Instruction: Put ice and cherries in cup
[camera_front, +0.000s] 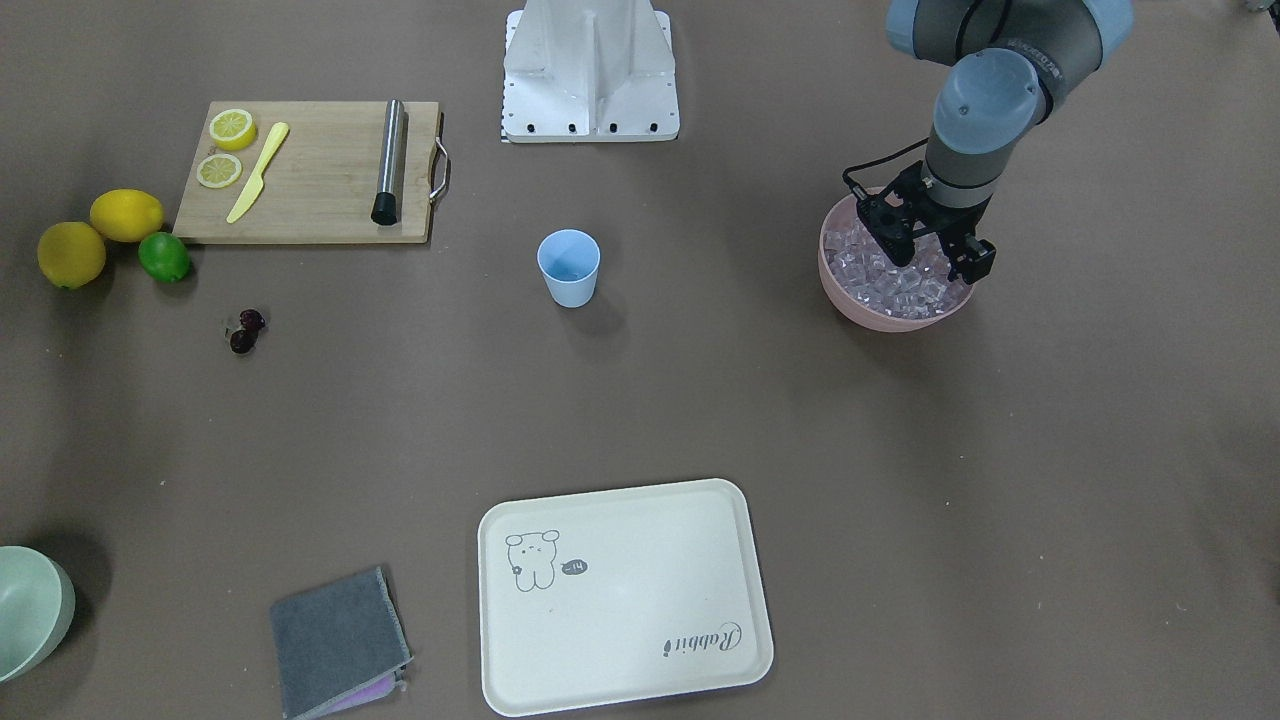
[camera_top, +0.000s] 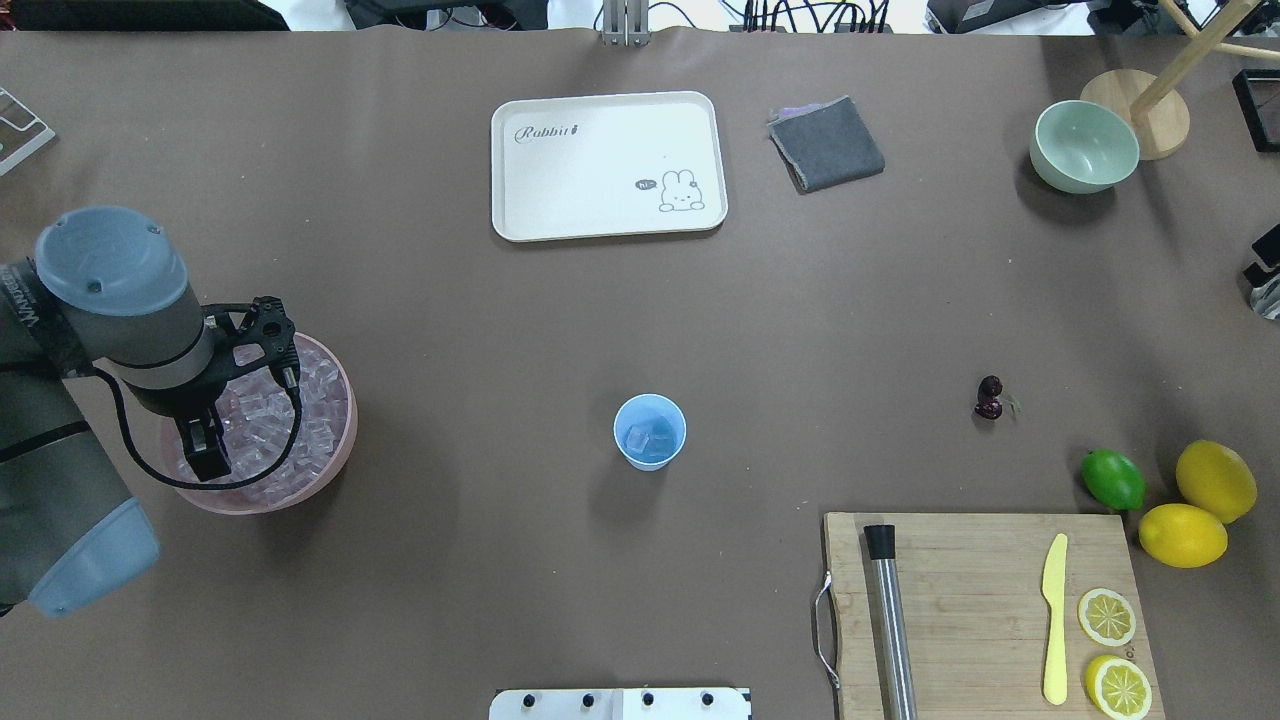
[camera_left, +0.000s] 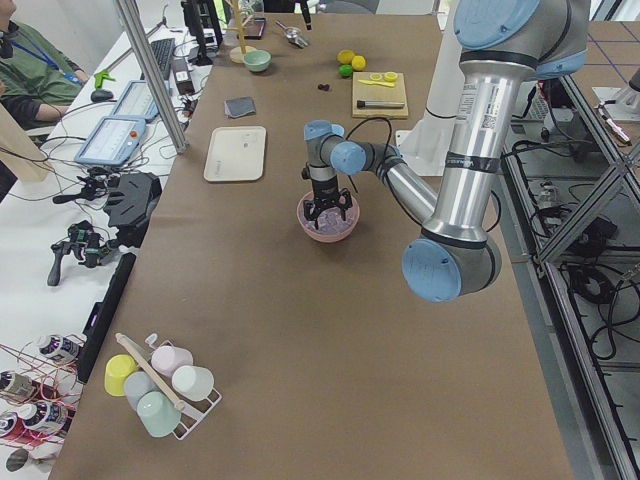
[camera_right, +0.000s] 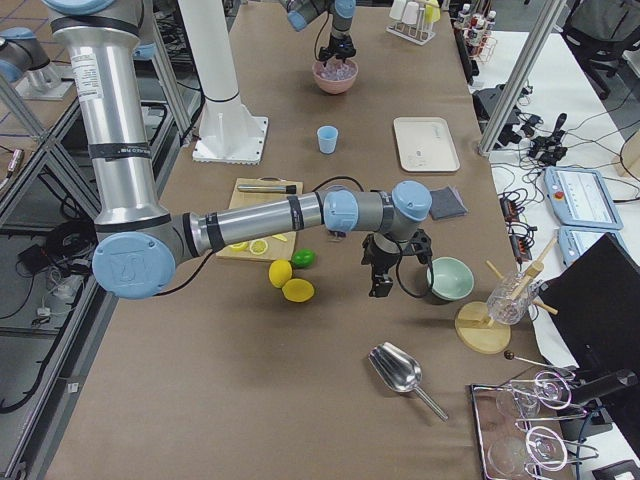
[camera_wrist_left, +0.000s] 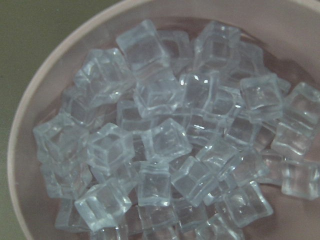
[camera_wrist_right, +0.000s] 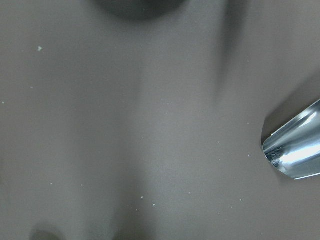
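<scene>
Over the pink bowl (camera_front: 890, 315) on the robot's left, the left tool (camera_top: 238, 392) hangs with its fingers spread apart above the heaped ice (camera_wrist_left: 165, 145), gripping nothing. Mid-counter, the blue cup (camera_top: 650, 432) seems to hold a cube or two, so the ice part looks begun. The cherries (camera_top: 989, 398) lie untouched far to the right, near a lime (camera_top: 1113, 479). The right tool (camera_right: 378, 285) hovers by a metal scoop (camera_right: 398, 372); its fingers are apart. The way from bowl to cup looks unobstructed.
</scene>
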